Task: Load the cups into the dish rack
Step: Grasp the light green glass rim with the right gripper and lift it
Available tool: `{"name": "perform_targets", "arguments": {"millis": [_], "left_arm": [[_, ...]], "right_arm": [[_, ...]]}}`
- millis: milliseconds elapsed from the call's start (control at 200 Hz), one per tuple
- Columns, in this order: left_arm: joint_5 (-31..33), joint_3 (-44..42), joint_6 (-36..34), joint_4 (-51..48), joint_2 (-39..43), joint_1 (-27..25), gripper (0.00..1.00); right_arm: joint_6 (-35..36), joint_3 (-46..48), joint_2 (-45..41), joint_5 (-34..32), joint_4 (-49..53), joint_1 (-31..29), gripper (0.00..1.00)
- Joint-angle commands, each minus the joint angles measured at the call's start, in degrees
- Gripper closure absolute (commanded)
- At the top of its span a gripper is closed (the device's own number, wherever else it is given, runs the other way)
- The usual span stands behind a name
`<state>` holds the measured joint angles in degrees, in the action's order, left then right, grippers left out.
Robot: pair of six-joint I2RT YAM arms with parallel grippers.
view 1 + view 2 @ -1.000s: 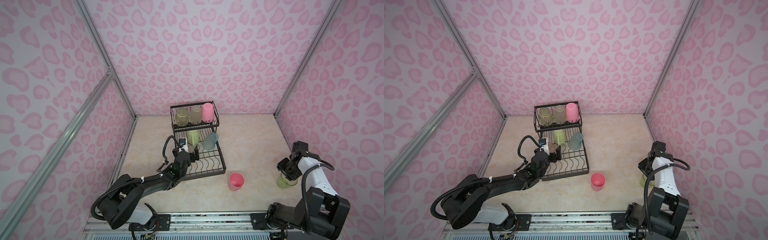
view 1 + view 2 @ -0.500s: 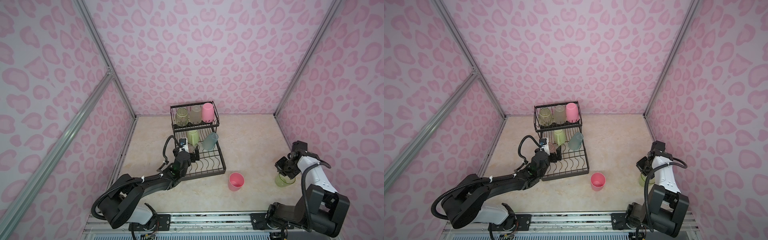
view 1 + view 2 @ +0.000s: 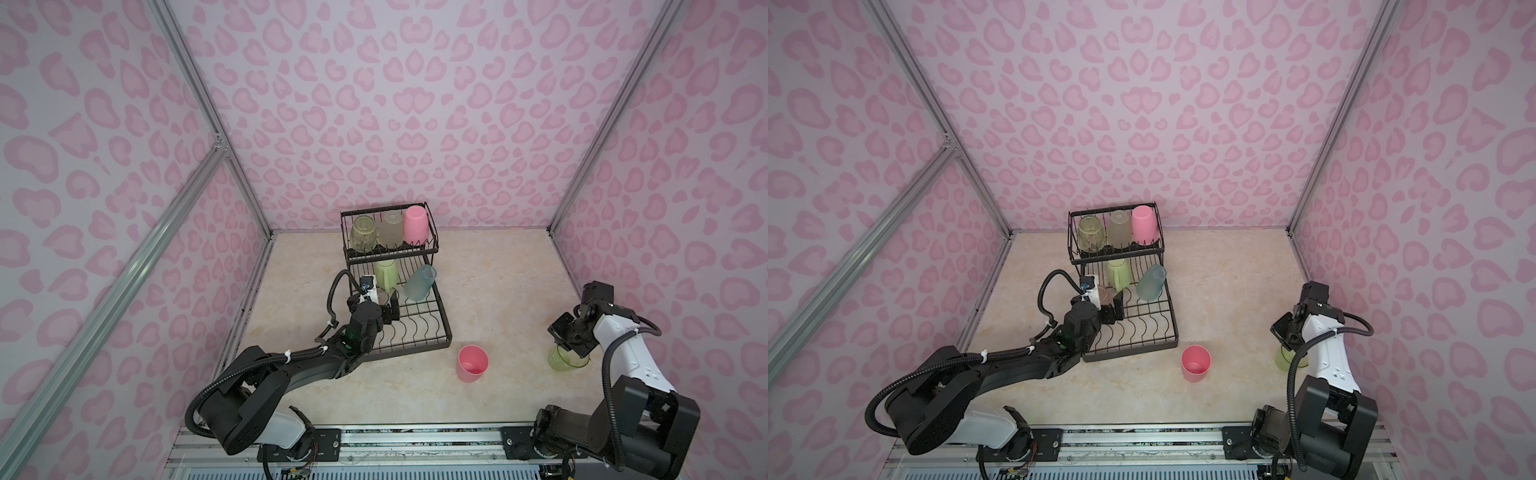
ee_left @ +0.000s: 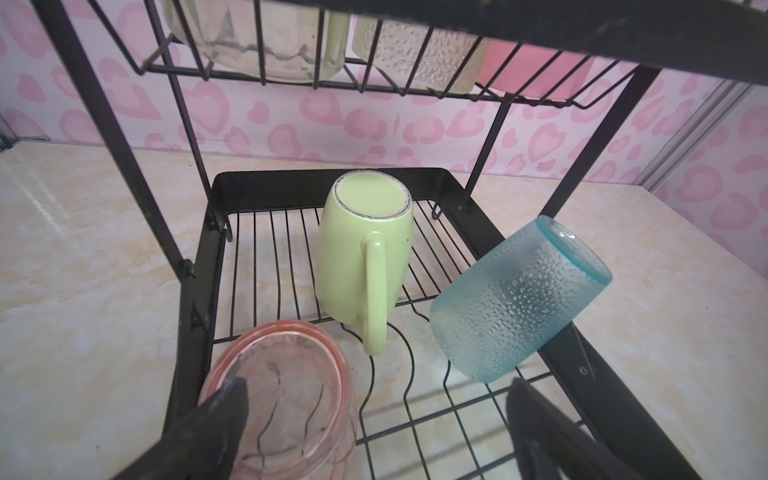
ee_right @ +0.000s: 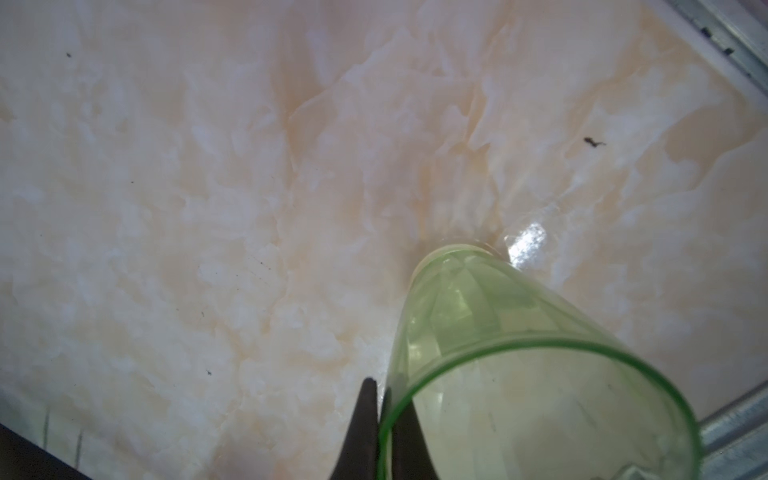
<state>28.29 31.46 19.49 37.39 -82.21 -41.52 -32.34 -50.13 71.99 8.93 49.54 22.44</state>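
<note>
Across both top views, the dish rack [image 3: 409,351] stands at back centre with three cups in its upper basket. A pink cup [image 3: 472,362] stands loose on the table [image 3: 498,282] in front of it. It is well apart from the yellow-green cup [image 3: 567,362], which sits under the right gripper [image 3: 573,349] near the right wall. The left gripper [image 3: 383,302] sits over the lower tray

Left wrist view: jaws spread wide, holding nothing, one finger close against the upturned pink-orange cup [image 4: 291,399] in the lower tray. A careless withdrawal could drag or tip it. The teal cup [image 4: 519,299] leans tilted over the tray's side rail beside the green mug [image 4: 357,257]; a knock to the rack may roll it out

Right wrist view: jaws pinched tight on one thin wall of the yellow-green cup at its rim. Judged a weak hold, liable to swing or slip on lifting
</note>
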Motion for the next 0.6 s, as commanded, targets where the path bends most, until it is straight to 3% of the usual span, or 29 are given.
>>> {"name": "perform_targets", "arguments": {"millis": [0, 595], "left_arm": [[0.18, 0.63, -0.24, 0.78, 0.04, 0.11, 0.02], [1.32, 0.76, -0.76, -0.69, 2.33, -0.08, 0.03]], "right_arm": [[0.77, -0.36, -1.17, -0.69, -0.66, -1.56, 1.00], [0.48, -3.60, -5.18, -4.35, -2.03, -9.75, 1.00]]}}
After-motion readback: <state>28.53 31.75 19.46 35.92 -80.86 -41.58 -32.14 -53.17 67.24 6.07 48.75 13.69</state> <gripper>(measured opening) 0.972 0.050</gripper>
